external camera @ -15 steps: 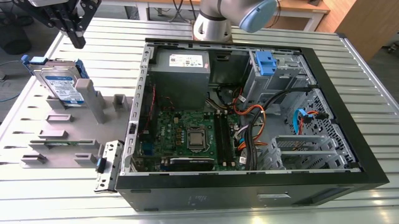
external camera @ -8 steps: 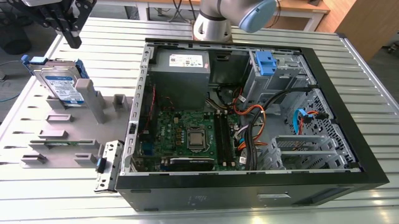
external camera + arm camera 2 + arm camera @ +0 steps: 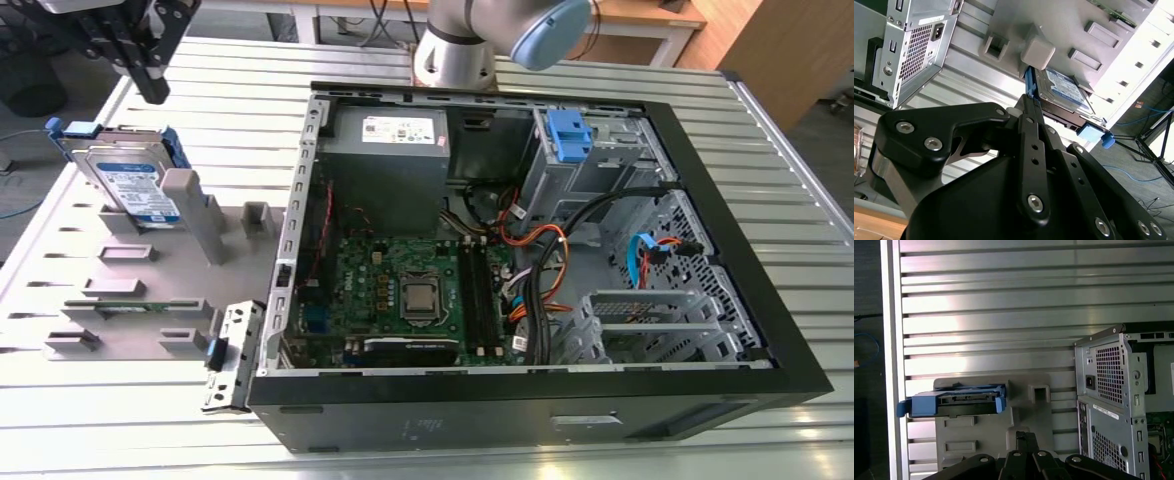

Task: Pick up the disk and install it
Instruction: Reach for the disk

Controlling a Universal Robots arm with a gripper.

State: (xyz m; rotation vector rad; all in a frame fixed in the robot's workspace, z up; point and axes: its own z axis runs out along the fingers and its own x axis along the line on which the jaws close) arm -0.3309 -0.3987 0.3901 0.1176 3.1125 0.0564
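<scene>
One stiff, probably weighty disk (image 3: 134, 185) stood on edge in a grey holder (image 3: 200, 225) just below the closed, empty gripper (image 3: 151, 88), seemingly best grasped by its blue plastic frame (image 3: 924, 404).

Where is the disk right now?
At the exterior view's left, the disk stands on edge in the grey holder, beside the computer case, with the end effector just above.
</scene>
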